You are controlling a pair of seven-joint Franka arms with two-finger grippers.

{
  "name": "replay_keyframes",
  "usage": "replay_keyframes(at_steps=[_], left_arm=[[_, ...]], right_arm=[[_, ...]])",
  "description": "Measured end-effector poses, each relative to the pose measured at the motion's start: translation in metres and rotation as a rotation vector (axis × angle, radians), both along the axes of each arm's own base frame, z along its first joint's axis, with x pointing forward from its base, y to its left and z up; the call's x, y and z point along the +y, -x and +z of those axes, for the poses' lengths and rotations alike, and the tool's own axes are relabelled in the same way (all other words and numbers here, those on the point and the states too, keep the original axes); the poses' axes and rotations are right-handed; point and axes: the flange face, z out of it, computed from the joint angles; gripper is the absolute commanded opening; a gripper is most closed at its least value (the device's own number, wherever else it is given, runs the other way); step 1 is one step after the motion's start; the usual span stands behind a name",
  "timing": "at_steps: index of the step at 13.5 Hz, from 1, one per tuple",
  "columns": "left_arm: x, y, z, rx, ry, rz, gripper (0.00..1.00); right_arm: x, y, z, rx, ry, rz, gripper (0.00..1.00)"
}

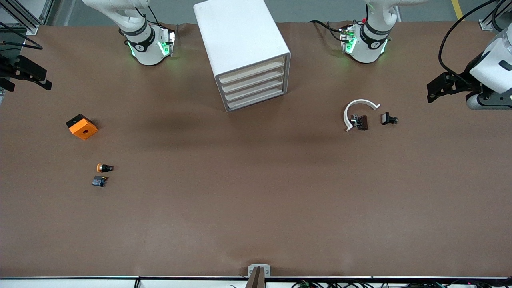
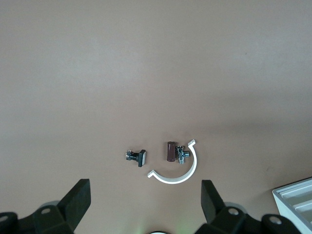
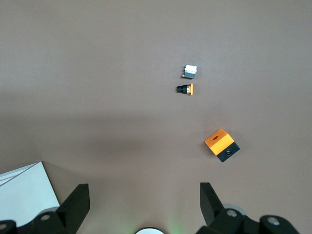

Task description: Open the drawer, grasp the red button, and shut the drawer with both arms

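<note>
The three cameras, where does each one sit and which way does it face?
Front view: high across the table, facing both arm bases and the cabinet.
Left wrist view: on the left arm, looking down past its open left tool at the white clip.
Right wrist view: looking down past the open right tool at the orange cube.
Shared: the front view shows clip and cube too.

Cabinet (image 1: pixel 244 52) sits top centre of the front view, four drawers (image 1: pixel 253 89) stacked in it, all shut. Mid-left: cube (image 1: pixel 82 127), with capped button (image 1: pixel 104 168) and small block (image 1: pixel 99 181) below it. Mid-right: curved clip (image 1: pixel 357 112) around a small part (image 1: pixel 360 122), another small part (image 1: pixel 389 119) just beside.
</note>
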Motion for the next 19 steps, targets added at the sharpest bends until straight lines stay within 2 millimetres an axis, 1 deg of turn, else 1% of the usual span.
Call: replay_keyframes(at_steps=[2, 3, 5, 8, 9, 10, 12, 14, 17, 19], left_arm=[[0.0, -0.005, -0.014, 0.029, -0.001, 0.0, 1.0], [-0.001, -0.01, -0.025, 0.052, -0.001, -0.001, 1.0], [-0.003, -0.022, -0.056, 0.106, 0.0, -0.005, 1.0], [-0.015, -0.044, -0.112, 0.18, 0.005, -0.026, 1.0], [-0.024, -0.052, -0.136, 0.2, 0.008, -0.04, 1.0], [-0.031, -0.058, -0.154, 0.209, 0.01, -0.052, 1.0], [-0.049, -0.064, -0.188, 0.229, 0.012, -0.078, 1.0], [-0.072, -0.069, -0.216, 0.241, 0.007, -0.075, 1.0], [-0.11, -0.07, -0.249, 0.242, -0.009, -0.034, 1.0], [-0.124, -0.07, -0.26, 0.241, -0.018, -0.008, 1.0]], right_arm=[[-0.001, 0.0, 0.0, 0.0, 0.0, -0.002, 1.0], [-0.001, 0.0, 0.0, 0.001, 0.0, -0.002, 1.0], [-0.001, 0.0, 0.0, 0.001, 0.0, -0.003, 1.0], [-0.004, 0.001, 0.0, 0.0, 0.0, -0.012, 1.0], [-0.007, 0.001, 0.0, 0.0, -0.001, -0.019, 1.0], [-0.01, 0.001, 0.0, 0.0, -0.001, -0.03, 1.0], [-0.017, 0.003, 0.001, 0.004, -0.002, -0.048, 1.0], [-0.018, 0.005, 0.001, 0.012, -0.002, -0.063, 1.0], [-0.01, 0.008, 0.002, 0.025, -0.001, -0.098, 1.0], [-0.003, 0.008, 0.002, 0.025, 0.0, -0.094, 1.0]])
